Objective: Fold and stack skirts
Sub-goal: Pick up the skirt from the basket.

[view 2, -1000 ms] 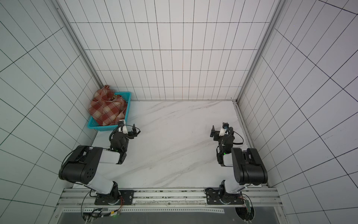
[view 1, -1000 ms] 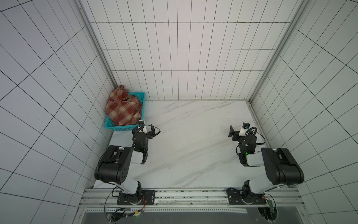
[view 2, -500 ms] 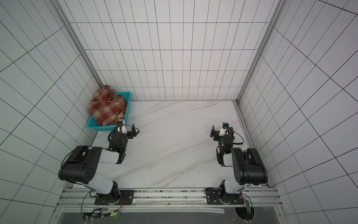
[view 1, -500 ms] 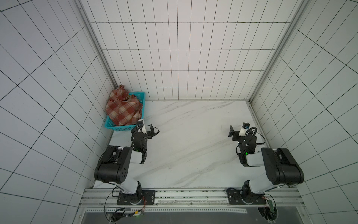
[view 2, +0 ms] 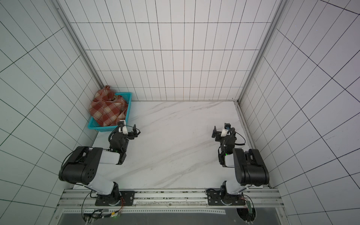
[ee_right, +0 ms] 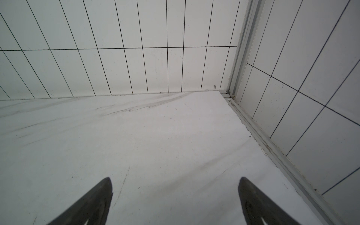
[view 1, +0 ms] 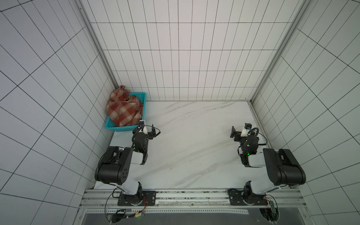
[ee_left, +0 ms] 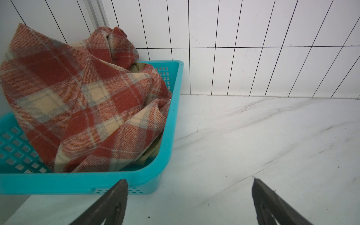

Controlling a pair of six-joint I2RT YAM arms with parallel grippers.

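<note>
The rust-red and cream plaid skirt (view 1: 124, 111) (view 2: 107, 111) lies crumpled in a teal basket (view 1: 121, 128) (view 2: 102, 129) at the table's back left corner. In the left wrist view the plaid skirt (ee_left: 83, 101) fills the basket (ee_left: 171, 120), and bits of the olive-khaki skirt (ee_left: 151, 154) show under it. My left gripper (view 1: 148, 131) (view 2: 130, 131) (ee_left: 190, 183) hovers open just in front of the basket's near right corner, holding nothing. Over the right side of the table, my right gripper (view 1: 240, 132) (view 2: 221, 133) (ee_right: 175, 181) is open and empty.
The white marble table (view 1: 194, 148) is walled by white tiles at the back and on both sides. A metal rail (ee_right: 272, 148) runs along its right edge. Both arm bases sit on a rail (view 1: 191, 194) at the front.
My left gripper has not moved. The right arm has not moved.
</note>
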